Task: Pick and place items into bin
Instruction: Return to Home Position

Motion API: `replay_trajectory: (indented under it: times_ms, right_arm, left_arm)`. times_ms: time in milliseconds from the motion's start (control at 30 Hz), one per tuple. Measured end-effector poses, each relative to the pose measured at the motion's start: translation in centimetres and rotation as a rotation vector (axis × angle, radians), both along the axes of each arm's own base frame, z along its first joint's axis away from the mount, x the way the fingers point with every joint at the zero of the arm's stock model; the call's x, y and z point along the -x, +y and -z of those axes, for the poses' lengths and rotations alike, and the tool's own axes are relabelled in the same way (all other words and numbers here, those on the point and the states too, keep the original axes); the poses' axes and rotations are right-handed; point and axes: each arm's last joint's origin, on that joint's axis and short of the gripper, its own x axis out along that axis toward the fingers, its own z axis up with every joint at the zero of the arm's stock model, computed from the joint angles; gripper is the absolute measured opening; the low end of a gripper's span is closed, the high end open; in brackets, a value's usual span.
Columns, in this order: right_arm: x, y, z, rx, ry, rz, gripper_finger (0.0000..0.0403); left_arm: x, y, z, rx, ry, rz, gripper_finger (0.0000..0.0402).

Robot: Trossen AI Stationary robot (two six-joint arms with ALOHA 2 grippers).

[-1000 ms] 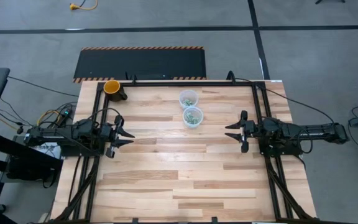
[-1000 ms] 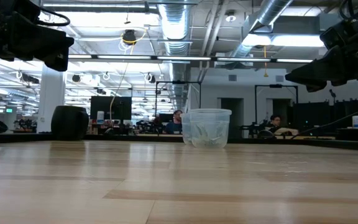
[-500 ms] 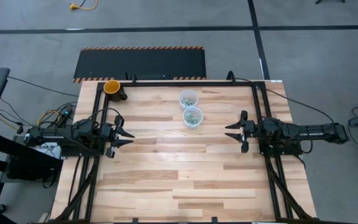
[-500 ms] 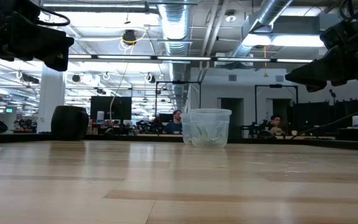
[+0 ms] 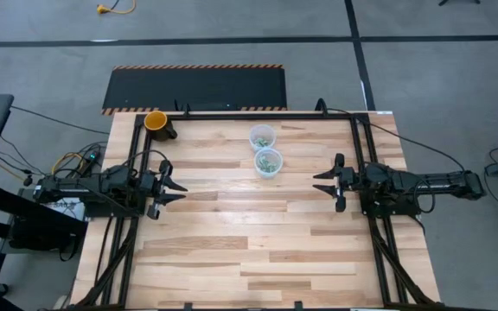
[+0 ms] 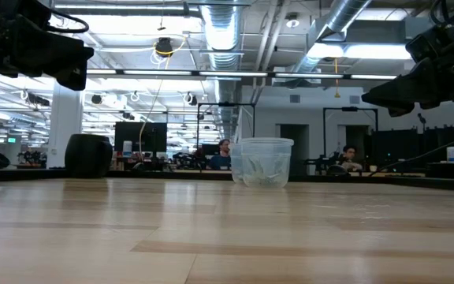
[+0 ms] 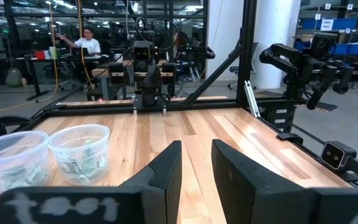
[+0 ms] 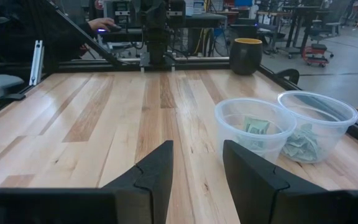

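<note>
Flanking the pale wood table [image 5: 249, 246] beneath ceiling ducts [image 6: 223, 31], left hand [image 5: 181, 190] and right hand [image 5: 318, 182] gape empty.

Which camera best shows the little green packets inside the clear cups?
The right wrist view: both cups stand close, packets showing through the walls. The left wrist view is similar, one cup cut off. The high view shows green specks; the low view, two overlapping cups.

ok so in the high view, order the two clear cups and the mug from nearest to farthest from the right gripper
Measured from the right gripper, at the table's right side:
1. front clear cup, the one closer to the table's middle.
2. back clear cup, just beyond it, toward the far edge.
3. mug, at the far left corner, clearly the farthest.
</note>
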Motion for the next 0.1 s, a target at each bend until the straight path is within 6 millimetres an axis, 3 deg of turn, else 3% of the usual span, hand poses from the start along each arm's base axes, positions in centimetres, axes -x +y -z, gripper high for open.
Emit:
replay_trajectory:
  times_ms: [100]
  right_arm:
    - [0.00,0.00,0.00,0.000,0.000,0.000,0.0133]
  left_arm:
    - [0.00,0.00,-0.01,-0.010,-0.002,-0.001,0.0077]
